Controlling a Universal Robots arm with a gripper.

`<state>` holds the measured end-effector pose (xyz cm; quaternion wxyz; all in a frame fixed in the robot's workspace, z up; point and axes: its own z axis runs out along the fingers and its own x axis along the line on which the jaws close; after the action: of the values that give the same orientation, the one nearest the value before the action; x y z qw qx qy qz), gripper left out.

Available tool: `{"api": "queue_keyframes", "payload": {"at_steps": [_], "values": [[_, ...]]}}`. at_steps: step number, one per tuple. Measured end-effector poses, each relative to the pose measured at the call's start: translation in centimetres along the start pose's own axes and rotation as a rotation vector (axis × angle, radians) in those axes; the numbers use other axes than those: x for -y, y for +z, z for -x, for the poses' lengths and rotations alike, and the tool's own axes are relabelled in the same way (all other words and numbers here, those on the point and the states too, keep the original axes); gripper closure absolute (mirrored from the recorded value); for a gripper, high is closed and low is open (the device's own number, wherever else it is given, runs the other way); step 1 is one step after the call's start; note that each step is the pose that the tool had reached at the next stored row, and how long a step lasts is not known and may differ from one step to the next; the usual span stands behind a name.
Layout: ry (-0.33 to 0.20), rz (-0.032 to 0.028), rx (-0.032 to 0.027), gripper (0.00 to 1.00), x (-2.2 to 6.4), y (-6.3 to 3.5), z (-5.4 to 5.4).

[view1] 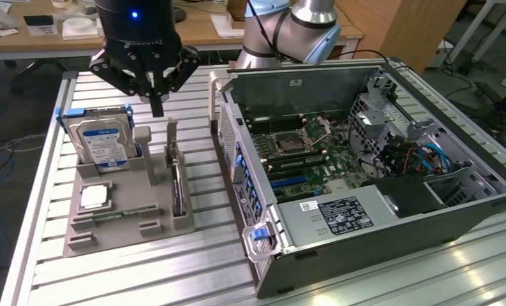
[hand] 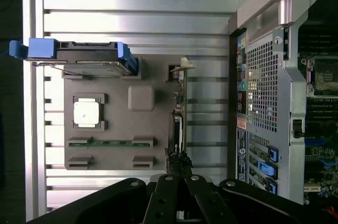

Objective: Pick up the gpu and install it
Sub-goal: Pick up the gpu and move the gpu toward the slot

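Observation:
The gpu point(view1: 178, 186) is a thin black card standing on edge in a slot of the grey holder tray point(view1: 120, 233), its silver bracket point(view1: 171, 137) at the far end. From the wrist view the gpu point(hand: 178, 121) is a dark strip with the bracket point(hand: 182, 67) at one end. My gripper point(view1: 156, 107) hangs above the tray's far end, a little to the exterior view's left of the bracket, clear of the card. Its fingers point(hand: 168, 192) meet at the tips, shut with nothing between them.
The tray point(hand: 119, 126) also holds an upright hard drive point(view1: 104, 143) in blue rails, a CPU point(view1: 95, 196) and a green memory stick point(view1: 117, 213). An open computer case point(view1: 457, 210) lies to the exterior view's right, motherboard point(view1: 300, 150) exposed. All rest on a slatted metal table point(view1: 150, 274).

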<state>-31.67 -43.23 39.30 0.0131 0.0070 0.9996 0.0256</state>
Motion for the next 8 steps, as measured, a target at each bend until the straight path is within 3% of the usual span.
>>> {"api": "queue_keyframes", "payload": {"at_steps": [8], "values": [[0.0, 0.0001, 0.0, 0.89, 0.0, 0.0, 0.0]]}}
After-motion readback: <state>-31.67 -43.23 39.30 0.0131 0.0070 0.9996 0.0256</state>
